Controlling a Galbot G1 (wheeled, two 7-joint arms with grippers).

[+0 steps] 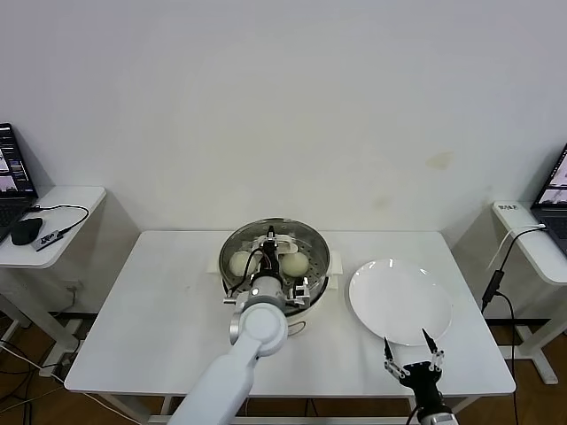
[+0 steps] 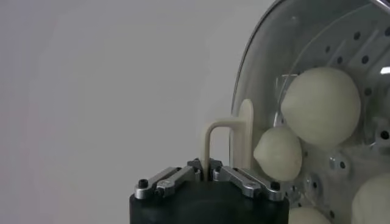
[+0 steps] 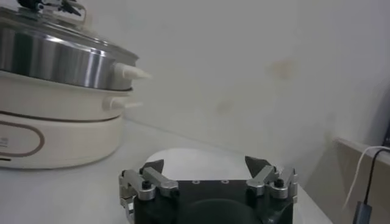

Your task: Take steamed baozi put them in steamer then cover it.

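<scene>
Clear glass cover [image 2: 286,67] on steamer [image 3: 55,122] — buns [image 2: 321,105] cream-white, smooth

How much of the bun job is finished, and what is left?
Mostly finished. The baozi already sit in the steamer, and the plate holds none. In hand: the left gripper is shut on the handle of the glass cover, which lies on the steamer. Left: let go. The right gripper waits open near the plate.
</scene>
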